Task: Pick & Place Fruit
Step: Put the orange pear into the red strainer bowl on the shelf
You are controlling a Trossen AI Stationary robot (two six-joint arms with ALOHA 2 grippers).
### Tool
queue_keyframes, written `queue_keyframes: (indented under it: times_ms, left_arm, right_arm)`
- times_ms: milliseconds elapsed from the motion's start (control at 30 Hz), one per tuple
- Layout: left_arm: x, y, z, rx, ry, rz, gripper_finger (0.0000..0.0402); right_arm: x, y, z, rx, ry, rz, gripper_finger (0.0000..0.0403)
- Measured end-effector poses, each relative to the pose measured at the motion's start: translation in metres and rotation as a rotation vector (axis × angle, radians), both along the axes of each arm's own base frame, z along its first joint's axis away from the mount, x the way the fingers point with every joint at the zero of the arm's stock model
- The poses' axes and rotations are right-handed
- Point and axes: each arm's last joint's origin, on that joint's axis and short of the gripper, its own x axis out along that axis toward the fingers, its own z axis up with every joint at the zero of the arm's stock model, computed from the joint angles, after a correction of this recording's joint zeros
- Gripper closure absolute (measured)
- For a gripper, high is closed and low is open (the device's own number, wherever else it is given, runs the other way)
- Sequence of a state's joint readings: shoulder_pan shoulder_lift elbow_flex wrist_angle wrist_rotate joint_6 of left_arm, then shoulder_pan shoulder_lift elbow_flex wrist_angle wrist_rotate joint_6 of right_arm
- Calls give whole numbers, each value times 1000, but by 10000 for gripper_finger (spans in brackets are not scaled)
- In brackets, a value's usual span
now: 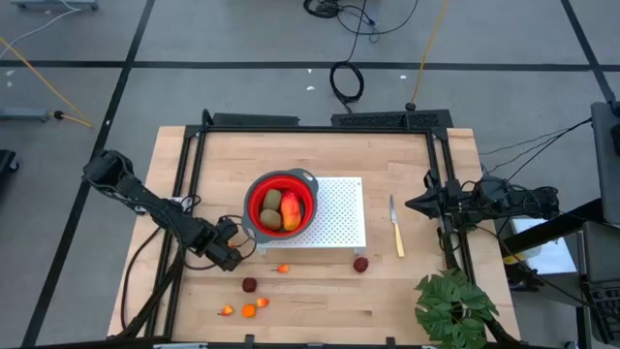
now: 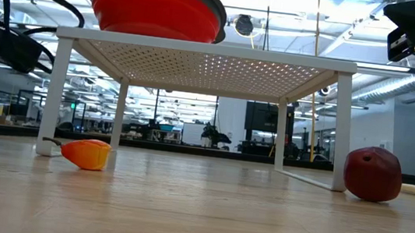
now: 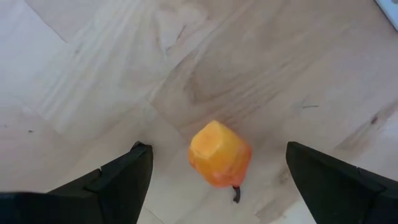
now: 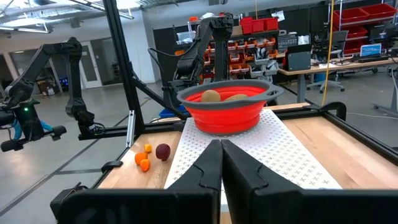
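A small orange fruit piece with a short dark stem (image 3: 219, 154) lies on the pale wooden surface (image 1: 320, 301), directly between the wide-spread fingers (image 3: 118, 180) of the left gripper (image 1: 235, 247), which holds nothing. In the left wrist view the piece sits centred ahead of that gripper, its blunt cut end turned up toward the camera and its stem end away, so its long axis seems to run roughly along the gripper's line of sight rather than across the gap. In the high view this looks to be the orange bit (image 1: 283, 269) mostly hidden under that gripper, to the left of the white perforated rack (image 1: 339, 208).

The left arm is clearly the nearer one; a straight descent and a closing of the fingers looks like all the coming move needs.

On the rack stands a red collapsible bowl with a grey rim (image 1: 281, 204), already holding the red-orange mango-like piece (image 1: 291, 211) and olive-brown ovals (image 1: 271, 204). Two dark red balls (image 1: 360, 264) and more orange bits (image 1: 248, 311) are on the surface.

The right gripper (image 4: 221, 155), fingers pressed together and empty, waits at the surface's right edge.
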State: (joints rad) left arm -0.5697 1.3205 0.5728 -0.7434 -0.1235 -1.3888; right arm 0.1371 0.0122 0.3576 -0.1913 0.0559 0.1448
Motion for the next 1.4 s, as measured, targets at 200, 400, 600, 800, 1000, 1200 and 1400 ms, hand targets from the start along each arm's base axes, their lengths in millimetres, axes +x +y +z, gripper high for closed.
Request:
queue_keyframes:
  times_ms: [200, 400, 600, 800, 1000, 1200, 1400]
  left_arm:
    - [-2, 1, 0, 19, 14, -7, 57]
    - [-1, 2, 0, 59, -11, -16, 119]
    - [-1, 3, 0, 69, -16, -20, 162]
    - [-1, 3, 0, 65, -11, -18, 197]
    - [-1, 2, 0, 57, -9, -7, 243]
    - [-1, 2, 0, 49, -8, 15, 287]
    - [-3, 0, 4, -43, 24, 14, 300]
  right_arm:
    - [0, 0, 0, 0, 0, 0, 403]
    - [0, 0, 0, 0, 0, 0, 403]
    - [0, 0, 0, 0, 0, 0, 403]
    - [0, 0, 0, 0, 0, 0, 403]
    - [0, 0, 0, 0, 0, -1, 403]
    - [0, 0, 0, 20, 2, 1, 403]
    - [0, 0, 0, 56, 4, 4, 403]
